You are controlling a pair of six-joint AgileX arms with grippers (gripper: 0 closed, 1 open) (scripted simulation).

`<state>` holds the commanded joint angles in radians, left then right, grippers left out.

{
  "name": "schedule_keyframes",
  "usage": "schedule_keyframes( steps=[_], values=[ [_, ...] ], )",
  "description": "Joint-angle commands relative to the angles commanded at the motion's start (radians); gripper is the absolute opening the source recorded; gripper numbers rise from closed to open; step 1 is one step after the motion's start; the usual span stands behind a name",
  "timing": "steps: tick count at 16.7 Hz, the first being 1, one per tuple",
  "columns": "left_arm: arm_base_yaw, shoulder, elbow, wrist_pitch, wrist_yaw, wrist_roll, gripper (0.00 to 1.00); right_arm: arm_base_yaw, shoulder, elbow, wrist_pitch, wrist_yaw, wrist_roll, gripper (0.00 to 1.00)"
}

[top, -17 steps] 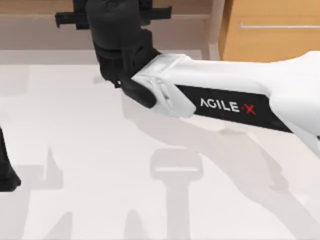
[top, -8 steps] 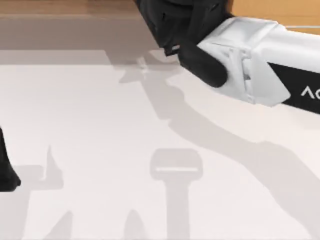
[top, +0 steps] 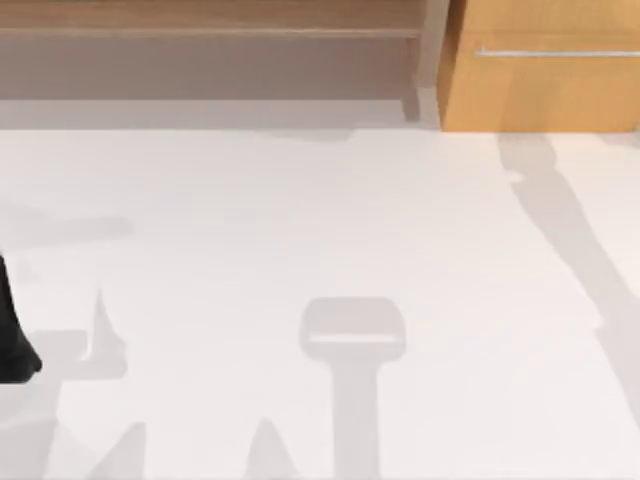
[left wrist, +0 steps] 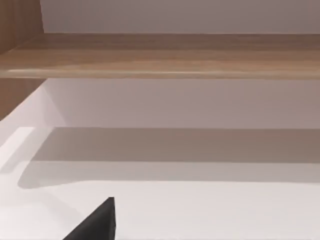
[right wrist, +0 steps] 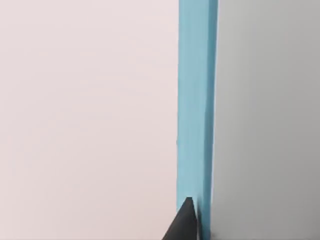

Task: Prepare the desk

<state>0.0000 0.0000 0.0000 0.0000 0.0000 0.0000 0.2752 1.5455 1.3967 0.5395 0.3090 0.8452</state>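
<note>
The desk (top: pixel 300 230) is a broad white top with a brown wooden shelf (top: pixel 210 18) along its back. An orange-tan drawer (top: pixel 540 95) with a thin silver handle (top: pixel 555 52) stands at the back right. A black piece of my left arm (top: pixel 14 335) rests at the left edge of the desk. The left wrist view looks along the desk top (left wrist: pixel 200 210) toward the shelf (left wrist: pixel 165 55), with a black tip of my left gripper (left wrist: pixel 97 222) low in the picture. In the right wrist view a black tip of my right gripper (right wrist: pixel 185 222) lies against a light blue strip (right wrist: pixel 196 100).
Soft shadows of the arms fall across the white top, one long shadow (top: pixel 570 240) running down the right side. The blue strip divides a pale surface (right wrist: pixel 85 115) from a grey one (right wrist: pixel 270 115); I cannot tell what it belongs to.
My right arm, which reached over the back shelf, has swung to the right and out of the top view. The left arm has stayed in place.
</note>
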Motion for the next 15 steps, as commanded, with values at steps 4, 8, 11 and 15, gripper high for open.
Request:
schedule_keyframes(
  steps=[4, 8, 11, 15],
  values=[
    [0.0, 0.0, 0.0, 0.0, 0.0, 0.0, 1.0, -0.36, -0.023, -0.113, 0.017, -0.074, 0.159, 0.0],
    [0.0, 0.0, 0.0, 0.0, 0.0, 0.0, 1.0, -0.679, 0.032, -0.247, 0.029, -0.168, 0.295, 0.0],
    [0.0, 0.0, 0.0, 0.0, 0.0, 0.0, 1.0, -0.855, 0.104, -0.345, 0.039, -0.26, 0.381, 0.0],
    [0.0, 0.0, 0.0, 0.0, 0.0, 0.0, 1.0, -0.968, 0.203, -0.45, 0.059, -0.413, 0.474, 0.0]
  ],
)
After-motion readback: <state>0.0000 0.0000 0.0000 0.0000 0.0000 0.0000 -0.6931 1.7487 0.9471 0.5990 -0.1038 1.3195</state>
